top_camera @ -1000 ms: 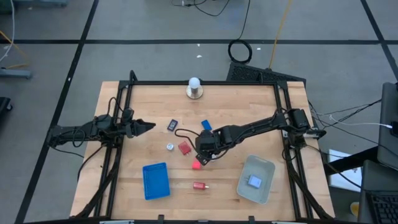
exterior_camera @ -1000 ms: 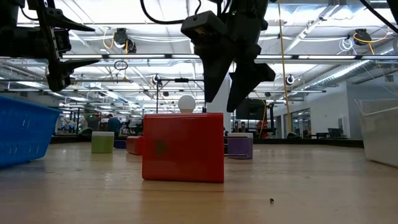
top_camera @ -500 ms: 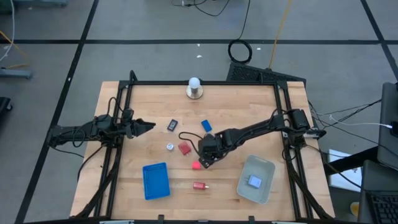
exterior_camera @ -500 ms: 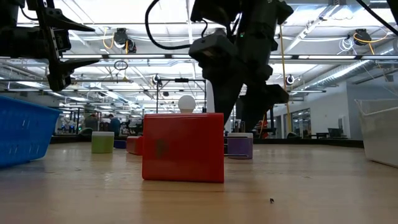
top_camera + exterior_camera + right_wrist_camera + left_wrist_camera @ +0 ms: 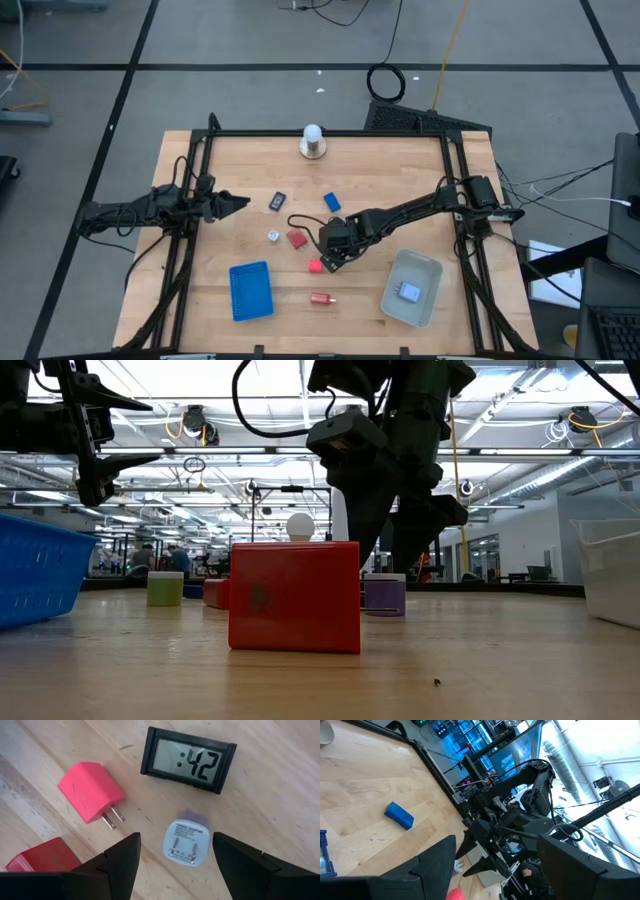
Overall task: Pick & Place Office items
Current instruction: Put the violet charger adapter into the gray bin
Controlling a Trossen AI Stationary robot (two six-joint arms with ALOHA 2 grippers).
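Pink plug (image 5: 90, 791), red block (image 5: 44, 856), pale plug (image 5: 186, 842) and black clock (image 5: 189, 758) lie on the worktop (image 5: 400, 170); we see our right gripper (image 5: 331, 258) above them, jaws apart, empty. Our left gripper (image 5: 240, 202) waits at the worktop's left side, jaws apart.

1. Pink plug block (image 5: 91, 791): lies on its side on the wood, two prongs showing.
2. Red block (image 5: 42, 856): near the pink one.
3. Pale lilac plug cube (image 5: 187, 840): prong face up.
4. Black clock (image 5: 189, 759): lies flat, display reading ":42".
5. Blue block (image 5: 332, 202): lies flat, apart from the others.
6. Red piece (image 5: 320, 298): lies alone, possibly with a pale tip.
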